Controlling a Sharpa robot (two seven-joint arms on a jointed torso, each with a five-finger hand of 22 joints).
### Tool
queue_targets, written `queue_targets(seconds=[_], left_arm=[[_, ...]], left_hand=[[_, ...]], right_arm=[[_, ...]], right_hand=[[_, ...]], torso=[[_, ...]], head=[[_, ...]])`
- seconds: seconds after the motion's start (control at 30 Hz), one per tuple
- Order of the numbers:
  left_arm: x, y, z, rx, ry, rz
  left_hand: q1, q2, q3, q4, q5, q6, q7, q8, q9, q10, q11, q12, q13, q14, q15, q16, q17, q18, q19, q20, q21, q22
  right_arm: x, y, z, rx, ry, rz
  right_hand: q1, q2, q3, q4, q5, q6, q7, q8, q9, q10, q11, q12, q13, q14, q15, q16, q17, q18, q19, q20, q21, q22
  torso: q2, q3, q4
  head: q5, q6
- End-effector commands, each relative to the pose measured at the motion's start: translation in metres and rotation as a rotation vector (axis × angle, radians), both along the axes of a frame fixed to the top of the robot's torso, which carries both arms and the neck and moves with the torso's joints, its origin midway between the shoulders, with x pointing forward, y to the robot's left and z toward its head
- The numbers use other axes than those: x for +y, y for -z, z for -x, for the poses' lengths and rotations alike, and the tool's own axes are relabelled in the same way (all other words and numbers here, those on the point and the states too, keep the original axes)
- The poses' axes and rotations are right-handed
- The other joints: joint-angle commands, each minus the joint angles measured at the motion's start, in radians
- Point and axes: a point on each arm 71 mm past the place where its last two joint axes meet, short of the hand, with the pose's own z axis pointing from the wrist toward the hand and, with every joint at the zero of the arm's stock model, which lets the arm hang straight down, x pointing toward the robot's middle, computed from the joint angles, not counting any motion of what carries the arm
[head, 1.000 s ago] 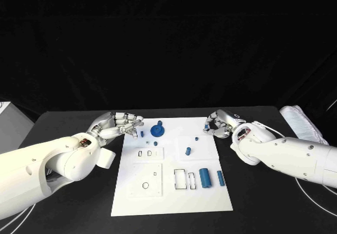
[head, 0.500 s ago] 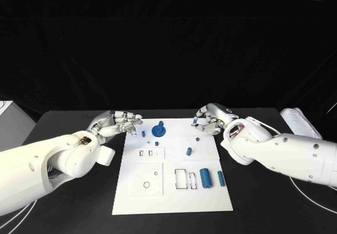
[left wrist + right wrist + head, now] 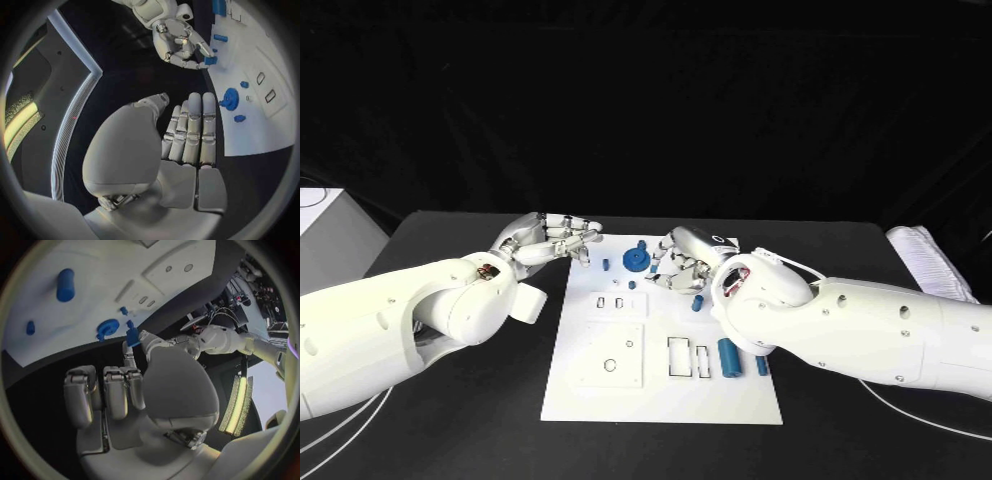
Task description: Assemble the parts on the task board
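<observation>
Here the right hand (image 3: 682,262) hangs over the far part of the task board (image 3: 661,400), fingers curled inward, with a small blue part (image 3: 210,60) pinched at its fingertips, as the left wrist view shows. Just beside it toward the left hand stands the blue gear-shaped part (image 3: 636,260), and a small blue peg (image 3: 697,303) lies on the board close under the right forearm. Nearer the robot, a blue cylinder (image 3: 728,354) and a slimmer blue bar (image 3: 762,365) lie side by side near the board's right edge, next to two rectangular slots (image 3: 678,357); the bulky right arm overhangs that edge.

The left hand (image 3: 553,240) is at the board's far left corner, over the black worktop (image 3: 473,420), fingers held together and extended, grasping nothing. A short blue pin (image 3: 604,264) stands on the board just beyond its fingertips. The two hands are near each other with the gear between them. The near end of the board and the worktop along its left edge lie open.
</observation>
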Motion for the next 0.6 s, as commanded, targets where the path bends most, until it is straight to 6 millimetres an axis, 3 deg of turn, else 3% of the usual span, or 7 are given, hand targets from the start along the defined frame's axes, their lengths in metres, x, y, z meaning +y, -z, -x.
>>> queue_targets(seconds=[0.03, 0.07, 0.17, 0.33, 0.6], left_arm=[[-0.003, -0.001, 0.001, -0.004, 0.015, 0.012], [-0.004, -0.001, 0.001, -0.003, 0.019, 0.013], [-0.005, -0.001, 0.001, -0.001, 0.026, 0.014], [-0.008, -0.001, 0.002, 0.001, 0.031, 0.016], [-0.010, -0.001, 0.002, 0.002, 0.037, 0.018]], left_hand=[[-0.010, 0.002, 0.000, 0.004, -0.006, 0.000, 0.002, -0.005, 0.001, 0.009, 0.000, 0.005, 0.002, 0.005, -0.002, 0.004, 0.001, 0.014, -0.006, 0.001, 0.006, 0.001], [-0.011, 0.002, 0.001, 0.005, -0.006, 0.002, 0.002, -0.004, 0.002, 0.012, -0.001, 0.006, 0.002, 0.006, -0.002, 0.006, 0.001, 0.014, -0.006, 0.001, 0.007, 0.002], [-0.010, 0.001, 0.003, 0.002, -0.006, 0.022, -0.003, 0.009, 0.009, 0.032, -0.007, 0.017, 0.007, 0.005, -0.006, 0.014, 0.002, 0.015, -0.008, -0.002, 0.014, 0.005], [-0.011, 0.000, 0.003, 0.002, -0.007, 0.023, -0.004, 0.010, 0.010, 0.034, -0.007, 0.018, 0.007, 0.004, -0.006, 0.015, 0.002, 0.014, -0.008, -0.002, 0.015, 0.006], [-0.012, 0.000, 0.003, 0.003, -0.007, 0.023, -0.004, 0.011, 0.010, 0.036, -0.008, 0.019, 0.008, 0.004, -0.007, 0.016, 0.002, 0.014, -0.009, -0.002, 0.015, 0.006]], right_arm=[[0.010, 0.011, 0.005, 0.020, -0.013, 0.089], [0.014, 0.014, 0.007, 0.024, -0.021, 0.093], [0.025, 0.022, 0.012, 0.027, -0.040, 0.107], [0.039, 0.032, 0.017, 0.021, -0.056, 0.129], [0.051, 0.043, 0.019, 0.002, -0.061, 0.154]], right_hand=[[-0.006, 0.007, 0.006, 0.001, 0.004, 0.017, -0.014, 0.006, 0.009, 0.106, -0.006, 0.006, 0.263, 0.106, -0.006, 0.004, 0.263, -0.014, 0.105, -0.004, 0.002, 0.263], [-0.008, 0.005, 0.006, 0.002, 0.003, 0.016, -0.014, 0.007, 0.009, 0.106, -0.006, 0.006, 0.263, 0.106, -0.006, 0.004, 0.263, -0.014, 0.105, -0.004, 0.002, 0.263], [-0.010, 0.004, 0.006, 0.002, 0.003, 0.016, -0.014, 0.007, 0.009, 0.106, -0.006, 0.006, 0.263, 0.106, -0.006, 0.004, 0.263, -0.014, 0.105, -0.005, 0.002, 0.263], [-0.014, 0.000, 0.007, 0.003, 0.003, 0.014, -0.013, 0.008, 0.009, 0.106, -0.006, 0.006, 0.263, 0.106, -0.006, 0.004, 0.263, -0.014, 0.105, -0.005, 0.002, 0.263], [-0.019, -0.003, 0.007, 0.004, 0.002, 0.014, -0.013, 0.008, 0.009, 0.106, -0.006, 0.006, 0.263, 0.106, -0.006, 0.004, 0.263, -0.014, 0.105, -0.005, 0.002, 0.263]], torso=[[-0.004, -0.0058, 0.0027], [-0.004, -0.0070, 0.0039], [-0.002, -0.0040, 0.0023], [-0.002, -0.0034, 0.0027], [-0.001, -0.0024, 0.0016]], head=[[0.001, -0.007], [0.000, -0.007], [0.003, -0.010], [0.007, -0.016], [0.013, -0.024]])
